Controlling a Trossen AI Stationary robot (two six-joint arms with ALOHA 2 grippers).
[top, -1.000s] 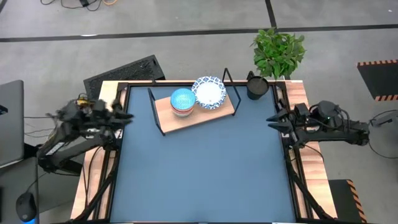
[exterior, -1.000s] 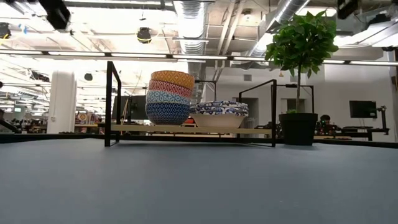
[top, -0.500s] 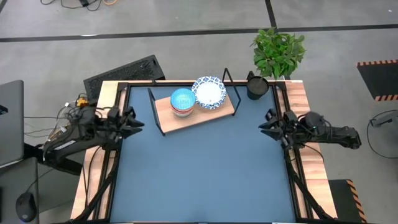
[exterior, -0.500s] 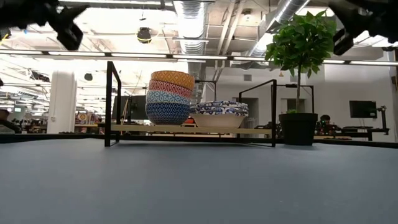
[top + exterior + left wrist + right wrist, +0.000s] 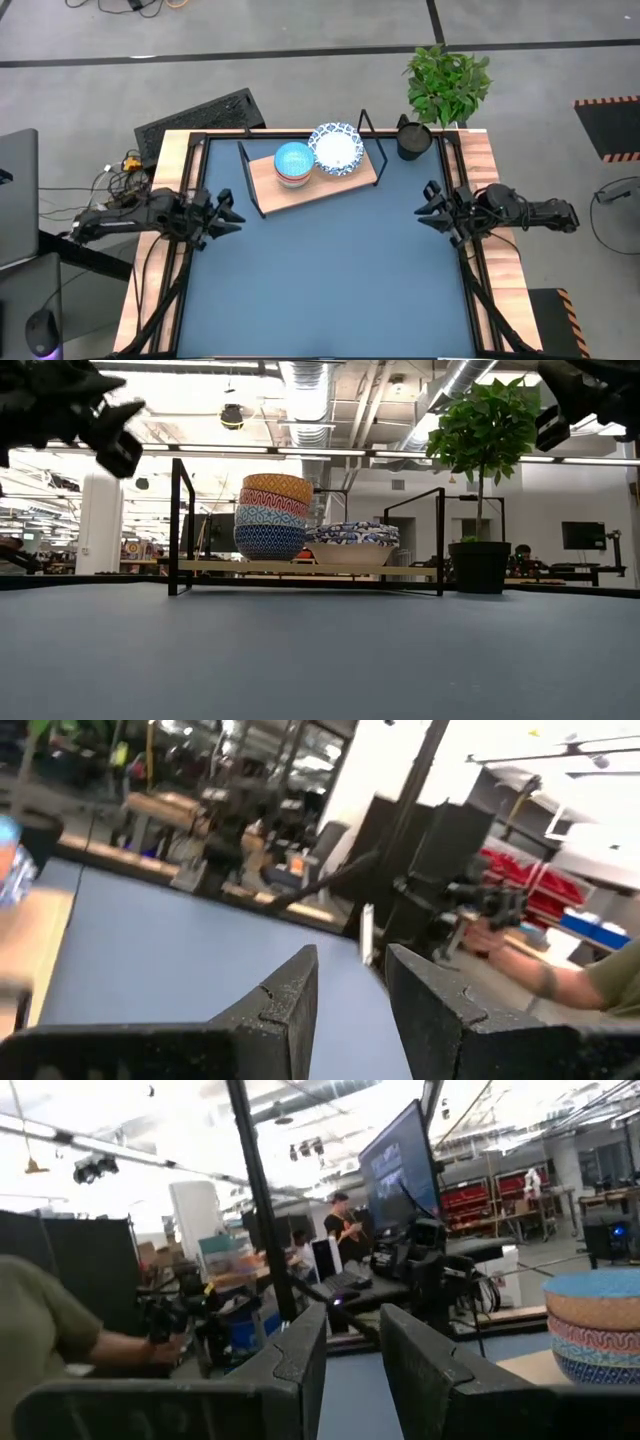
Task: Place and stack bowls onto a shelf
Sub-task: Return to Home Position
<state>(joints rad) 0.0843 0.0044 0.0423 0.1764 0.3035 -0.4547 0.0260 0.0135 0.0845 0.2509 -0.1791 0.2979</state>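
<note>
The shelf, a light-wood board in a black wire frame, stands at the table's far middle. On it rest a stack of small bowls with a light-blue one on top and, to its right, white bowls with blue rims nested together. My left gripper hovers over the table's left edge. My right gripper hovers over the right edge. Both point inward at each other. Each is open by a narrow gap with nothing between the fingers, as the left wrist view and the right wrist view show.
A potted plant stands at the table's far right corner. The blue tabletop spreads bare in front of the shelf. A person's forearm shows beyond the table, holding a control arm.
Both grippers have come down beside the table. The left one has also swung toward the near edge and inward over the table's left edge. The right one has edged inward. The bowls and the shelf have not moved.
</note>
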